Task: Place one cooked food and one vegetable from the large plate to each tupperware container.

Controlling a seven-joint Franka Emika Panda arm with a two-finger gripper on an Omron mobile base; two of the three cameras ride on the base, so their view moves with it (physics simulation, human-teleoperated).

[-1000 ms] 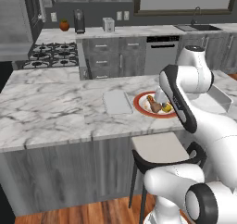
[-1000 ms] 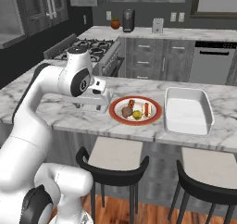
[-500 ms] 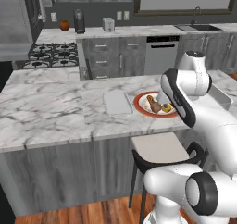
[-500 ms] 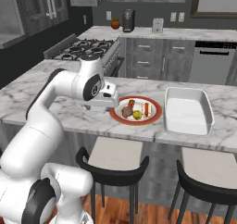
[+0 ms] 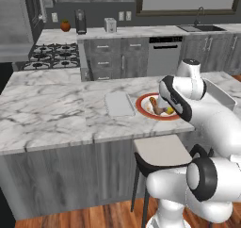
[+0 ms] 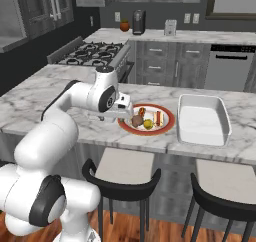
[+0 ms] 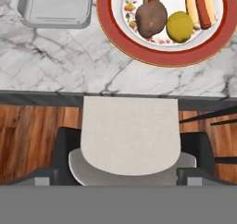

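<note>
The large plate (image 6: 167, 127) with its red-orange rim lies on the marble island near the front edge. It holds a brown potato (image 7: 150, 18), a round yellow-green vegetable (image 7: 179, 26) and a hot dog (image 7: 201, 1). The small flat grey tupperware (image 5: 119, 103) lies just left of the plate (image 5: 142, 102). To the plate's right stands the deep white tupperware (image 6: 202, 98), with nothing in it. My gripper (image 6: 121, 108) hovers over the counter edge at the plate's near-left side, open and holding nothing. The hand view looks down on the plate rim (image 7: 166, 59) and a corner of the small tray (image 7: 55, 5).
Two stools stand under the island's front edge: one (image 6: 125, 168) directly below the gripper and one (image 6: 230, 183) to the right. The stool seat (image 7: 130, 135) lies below the hand. A stove (image 5: 52, 55) and a back counter with a sink lie far behind.
The arm has swung the hand from the small tray's side toward the plate's near-left edge. The jaws stayed wide. The food has not moved.
</note>
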